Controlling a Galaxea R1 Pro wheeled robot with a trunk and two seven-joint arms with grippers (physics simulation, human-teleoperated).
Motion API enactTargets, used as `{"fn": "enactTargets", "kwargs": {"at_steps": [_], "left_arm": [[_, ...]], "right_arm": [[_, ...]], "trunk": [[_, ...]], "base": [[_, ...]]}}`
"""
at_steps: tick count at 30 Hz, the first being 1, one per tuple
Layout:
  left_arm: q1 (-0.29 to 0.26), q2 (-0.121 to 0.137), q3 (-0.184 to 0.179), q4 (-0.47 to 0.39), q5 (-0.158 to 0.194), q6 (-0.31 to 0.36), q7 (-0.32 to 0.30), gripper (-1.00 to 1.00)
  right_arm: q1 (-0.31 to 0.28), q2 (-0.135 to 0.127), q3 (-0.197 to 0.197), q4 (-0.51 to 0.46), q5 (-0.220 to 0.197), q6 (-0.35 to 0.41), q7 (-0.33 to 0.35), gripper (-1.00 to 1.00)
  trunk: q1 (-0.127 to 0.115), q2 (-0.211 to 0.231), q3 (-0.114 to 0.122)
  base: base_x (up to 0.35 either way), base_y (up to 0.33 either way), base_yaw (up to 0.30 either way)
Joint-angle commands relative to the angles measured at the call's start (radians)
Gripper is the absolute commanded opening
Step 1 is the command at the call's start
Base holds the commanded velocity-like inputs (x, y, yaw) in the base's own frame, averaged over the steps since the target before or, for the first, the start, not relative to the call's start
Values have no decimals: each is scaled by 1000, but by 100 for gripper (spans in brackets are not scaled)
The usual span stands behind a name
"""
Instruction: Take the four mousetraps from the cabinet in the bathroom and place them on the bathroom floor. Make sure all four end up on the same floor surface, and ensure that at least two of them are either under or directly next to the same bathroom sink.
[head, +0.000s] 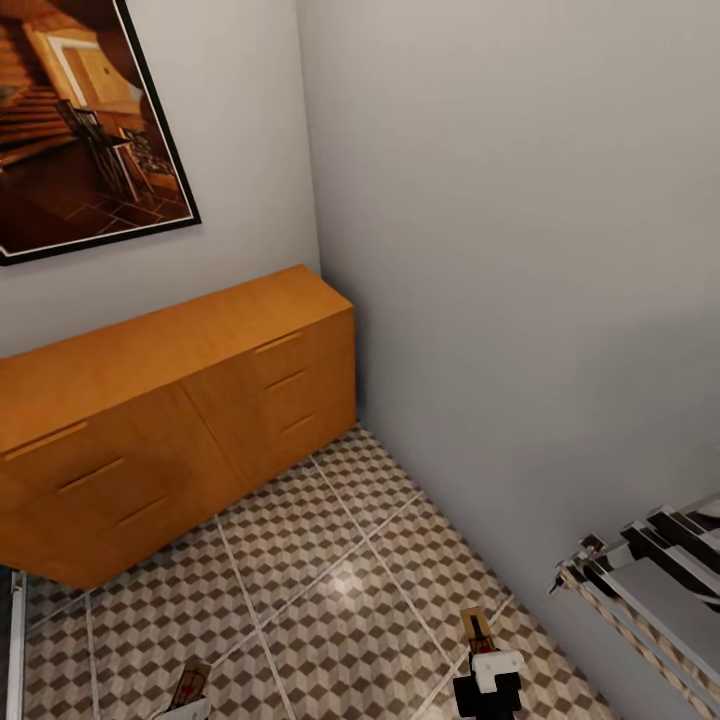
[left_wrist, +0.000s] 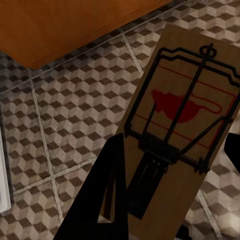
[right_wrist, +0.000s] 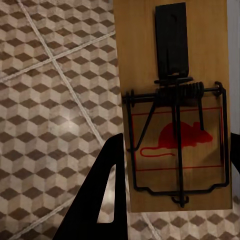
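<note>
Each arm carries one mousetrap above the bathroom floor (head: 330, 590). In the right wrist view the right gripper (right_wrist: 170, 200) has its jaws pinching a mousetrap (right_wrist: 172, 105), red mouse print and wire bar facing the camera; in the head view that trap (head: 476, 628) sticks out ahead of the gripper (head: 487, 672). The left gripper (left_wrist: 170, 200) seems to be clamped on the other mousetrap (left_wrist: 182, 120), though its far finger is mostly out of frame. The cabinet (head: 170, 400), drawers closed, stands against the wall under a framed picture (head: 80, 120)
</note>
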Motion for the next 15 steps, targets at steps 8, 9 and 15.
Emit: {"fn": "enactTargets", "kwargs": {"at_steps": [8,9,15], "left_arm": [[-1,-6,-5,3,-8,-1,11,-100],[-1,-6,-5,3,-8,-1,11,-100],[-1,-8,-5,3,-8,-1,11,-100]], "right_arm": [[0,2,8,0,-3,-1,-9,-100],[0,2,8,0,-3,-1,-9,-100],[0,2,8,0,-3,-1,-9,-100]], "trunk": [[1,-2,11],[1,-2,13],[1,-2,23]], "base": [[0,0,0],[0,0,0],[0,0,0]]}}
